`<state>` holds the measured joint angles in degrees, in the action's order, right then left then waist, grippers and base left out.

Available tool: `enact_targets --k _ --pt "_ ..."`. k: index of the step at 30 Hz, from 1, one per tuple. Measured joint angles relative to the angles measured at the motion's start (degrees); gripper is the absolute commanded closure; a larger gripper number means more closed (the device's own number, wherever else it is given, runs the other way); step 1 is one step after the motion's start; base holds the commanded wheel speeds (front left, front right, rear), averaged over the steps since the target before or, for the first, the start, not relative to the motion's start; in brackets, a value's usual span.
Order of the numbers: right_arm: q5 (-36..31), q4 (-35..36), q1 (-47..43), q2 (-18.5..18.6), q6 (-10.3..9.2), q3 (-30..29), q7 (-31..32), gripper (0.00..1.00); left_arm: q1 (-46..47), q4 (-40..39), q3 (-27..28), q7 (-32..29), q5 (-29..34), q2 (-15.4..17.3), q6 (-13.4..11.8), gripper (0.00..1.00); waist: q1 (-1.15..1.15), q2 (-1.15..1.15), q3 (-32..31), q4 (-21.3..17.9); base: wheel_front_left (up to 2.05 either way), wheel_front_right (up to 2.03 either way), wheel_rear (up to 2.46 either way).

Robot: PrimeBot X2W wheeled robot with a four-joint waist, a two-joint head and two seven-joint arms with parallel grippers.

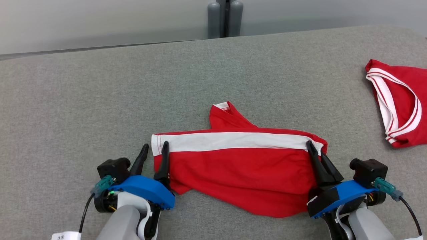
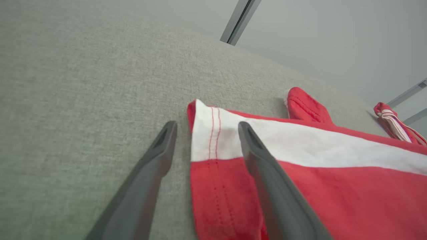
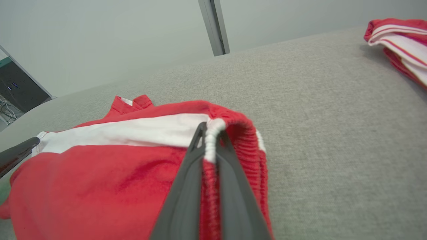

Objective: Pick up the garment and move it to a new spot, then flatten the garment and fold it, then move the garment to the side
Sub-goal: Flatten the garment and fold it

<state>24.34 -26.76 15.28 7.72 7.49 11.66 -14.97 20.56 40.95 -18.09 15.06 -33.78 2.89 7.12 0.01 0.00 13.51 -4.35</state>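
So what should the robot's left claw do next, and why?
Probably close the left gripper on the left edge of the red garment. Its fingers stand open astride that edge, one over the cloth and one over the bare table. The right gripper is shut on the other end. With both ends held, the robot could likely lift the garment.

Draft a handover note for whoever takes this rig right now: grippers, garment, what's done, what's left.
Left gripper: open, fingers straddling the left hem of the garment, not closed on it.
Right gripper: shut on the garment's right end.
Garment: mid-way across the grey surface, rumpled, one corner sticking out behind. Another red garment lies far right.
Done: right grasp.
Left: close the left, lift, flatten, fold, set aside.
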Motion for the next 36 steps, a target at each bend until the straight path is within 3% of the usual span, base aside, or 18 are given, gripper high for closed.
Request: enact_targets --k 12,13,15,16,27,36 --pt "-0.1 0.3 0.7 -0.4 0.0 0.6 0.0 1.0 3.9 1.9 -3.6 0.0 -4.0 0.3 0.1 0.0 0.0 0.0 1.3 -1.2 0.0 0.0 0.0" --pt "-0.1 0.3 0.7 -0.5 0.0 0.6 0.0 1.0 4.0 1.8 -3.9 0.0 -4.1 0.4 0.1 0.07 0.0 0.0 1.4 -1.3 0.0 0.0 0.0" --pt "-0.1 0.4 0.7 -0.6 0.0 0.7 0.0 1.0 4.1 1.6 -4.7 0.0 -4.1 0.5 0.1 0.95 0.0 0.0 1.5 -1.3 0.0 0.0 0.0" --pt "-0.1 0.4 0.7 -0.6 0.0 0.7 0.0 1.0 4.1 1.4 -4.7 0.0 -4.0 0.6 0.1 1.0 0.0 0.0 1.5 -1.3 0.0 0.0 0.0" --pt "-0.4 3.3 0.9 -0.4 0.0 -1.6 0.0 1.0 2.7 -4.7 -4.5 0.0 -1.4 1.6 0.1 1.0 -0.01 0.0 -1.3 0.3 0.0 0.0 0.0" --pt "0.5 8.5 2.9 1.6 0.0 -1.9 0.0 1.0 3.6 -12.7 -8.2 0.0 -3.7 6.5 0.3 1.0 0.0 0.0 -6.4 2.3 0.0 0.0 0.0"
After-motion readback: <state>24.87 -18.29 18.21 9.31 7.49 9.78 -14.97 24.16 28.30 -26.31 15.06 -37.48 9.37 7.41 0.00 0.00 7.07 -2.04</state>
